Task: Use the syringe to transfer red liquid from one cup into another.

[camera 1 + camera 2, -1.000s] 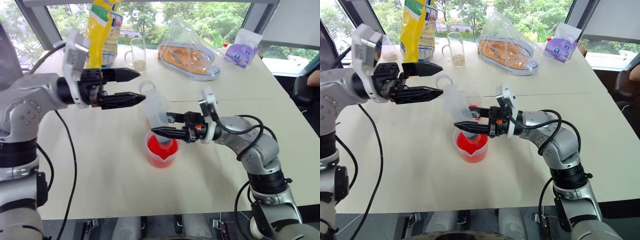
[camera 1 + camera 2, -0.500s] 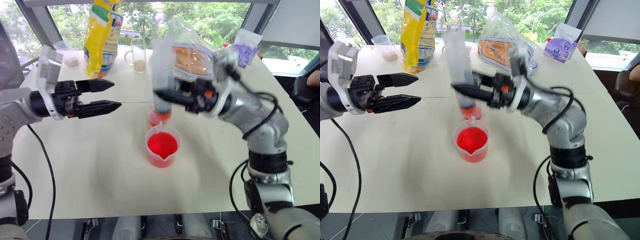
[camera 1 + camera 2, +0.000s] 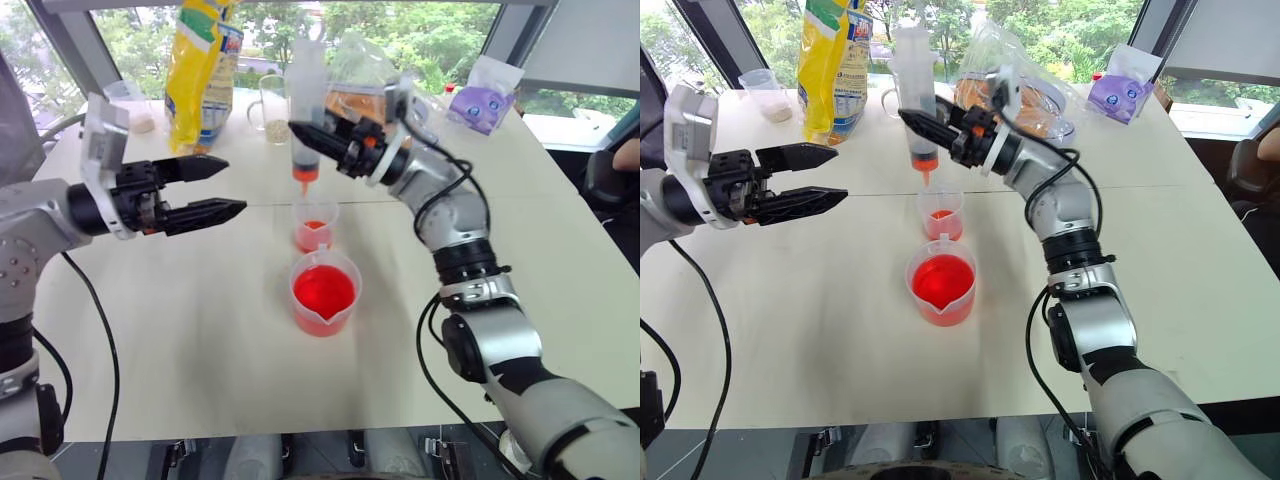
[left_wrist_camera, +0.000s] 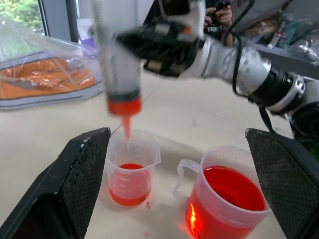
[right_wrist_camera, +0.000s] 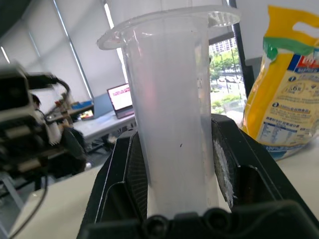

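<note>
My right gripper [image 3: 303,135] is shut on the syringe [image 3: 305,100], which stands upright with its red tip just above the small clear cup [image 3: 314,224]. The barrel [image 5: 174,124] sits clamped between that gripper's two pads. A little red liquid [image 4: 129,186] lies in the bottom of the small cup. Nearer to me stands the wide beaker [image 3: 324,293], about half full of red liquid [image 3: 941,279]. My left gripper [image 3: 235,184] hovers open to the left of both cups, level, pointing toward them with nothing between its fingers [image 4: 75,184].
Along the table's far side stand a yellow bag [image 3: 205,65], a handled glass mug with grains [image 3: 272,108], a clear bag of orange food [image 3: 375,100], a purple packet [image 3: 482,100] and a small cup of beige grains [image 3: 135,105]. A person's arm [image 3: 628,155] shows at the right edge.
My right gripper lifted the syringe out of the beaker, swung it upright and carried it away from me to above the small cup. The left gripper drew back to the left, still open.
</note>
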Robot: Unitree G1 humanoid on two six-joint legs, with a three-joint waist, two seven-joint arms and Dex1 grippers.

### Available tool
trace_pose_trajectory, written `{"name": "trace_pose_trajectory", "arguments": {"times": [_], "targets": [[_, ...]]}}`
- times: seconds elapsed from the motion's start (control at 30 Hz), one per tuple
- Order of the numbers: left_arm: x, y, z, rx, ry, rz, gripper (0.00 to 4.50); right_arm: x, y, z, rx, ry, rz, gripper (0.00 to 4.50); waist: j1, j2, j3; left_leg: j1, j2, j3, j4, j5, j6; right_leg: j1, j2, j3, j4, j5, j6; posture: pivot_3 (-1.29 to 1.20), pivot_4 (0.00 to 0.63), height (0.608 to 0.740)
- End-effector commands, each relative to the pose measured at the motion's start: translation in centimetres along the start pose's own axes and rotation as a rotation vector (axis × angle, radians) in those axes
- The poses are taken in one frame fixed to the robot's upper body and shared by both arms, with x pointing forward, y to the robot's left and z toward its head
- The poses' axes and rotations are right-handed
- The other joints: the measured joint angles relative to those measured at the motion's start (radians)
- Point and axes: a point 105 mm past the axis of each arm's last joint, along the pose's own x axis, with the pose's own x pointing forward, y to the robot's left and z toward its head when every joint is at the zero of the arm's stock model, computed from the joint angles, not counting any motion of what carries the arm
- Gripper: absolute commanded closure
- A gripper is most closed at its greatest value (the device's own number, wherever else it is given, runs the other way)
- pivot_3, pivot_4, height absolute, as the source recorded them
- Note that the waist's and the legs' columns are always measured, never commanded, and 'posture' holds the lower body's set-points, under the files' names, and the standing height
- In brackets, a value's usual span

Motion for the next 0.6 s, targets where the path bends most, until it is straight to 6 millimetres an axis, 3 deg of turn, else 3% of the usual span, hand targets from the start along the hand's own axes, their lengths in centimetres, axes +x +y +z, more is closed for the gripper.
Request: {"name": "trace_pose_trajectory", "arguments": {"times": [0.03, 0.3, 0.6], "targets": [[0.3, 0.4, 2.3, 0.087, -0.072, 0.037, 0.03, 0.1, 0.4, 0.2, -0.09, -0.028, 0.019, 3.05, 0.004, 0.0, 0.0, 0.0, 0.0, 0.0, 0.0, 0.0, 0.0, 0.0, 0.0, 0.0, 0.0, 0.0, 0.0, 0.0, 0.15, 0.74], [2.6, 1.7, 5.1, 0.103, -0.175, 0.048, 0.03, -0.6, 0.8, -1.2, -0.11, -0.002, 0.019, 3.05, -0.002, 0.0, 0.0, 0.0, -0.001, 0.0, 0.0, 0.0, -0.001, 0.0, 0.0, 0.0, 0.001, 0.0, 0.0, 0.0, 0.15, 0.74], [6.5, 3.2, 6.4, 0.115, -0.224, 0.036, 0.03, -1.1, 1.1, -2.2, -0.119, 0.023, 0.018, 3.05, -0.001, 0.0, 0.0, 0.0, -0.001, 0.0, 0.001, 0.001, -0.001, 0.0, 0.0, 0.0, 0.001, 0.0, 0.0, 0.0, 0.15, 0.74]]}}
